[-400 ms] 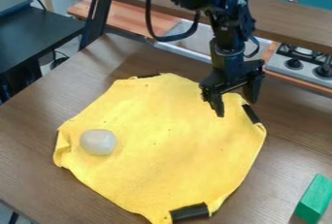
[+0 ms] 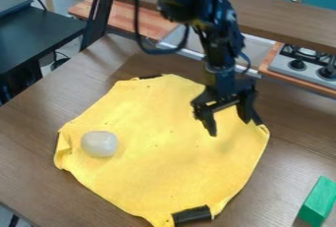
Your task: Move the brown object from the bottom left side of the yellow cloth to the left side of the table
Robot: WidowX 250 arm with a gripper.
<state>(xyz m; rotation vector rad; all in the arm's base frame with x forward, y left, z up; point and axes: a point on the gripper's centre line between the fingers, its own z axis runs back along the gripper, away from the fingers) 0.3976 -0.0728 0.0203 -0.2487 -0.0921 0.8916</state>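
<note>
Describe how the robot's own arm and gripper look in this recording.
The jointed black robot arm has chunky segments, with a thick black cable looping beside it. Its black gripper has two blocky fingers on a wide crosspiece.

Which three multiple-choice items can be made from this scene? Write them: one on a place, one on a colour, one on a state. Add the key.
1. In the camera view, where is the green block?
A) left of the yellow cloth
B) right of it, on the table
C) on top of it

2. What colour is the rounded object on the cloth?
A) pale whitish grey
B) bright red
C) dark blue

3. How are the fingers of the gripper?
A) pressed together
B) clamped on the green block
C) spread apart

Key:
1 B: bare wood shows between block and cloth.
2 A: its surface looks pale all over.
3 C: a gap separates the fingertips.
</note>
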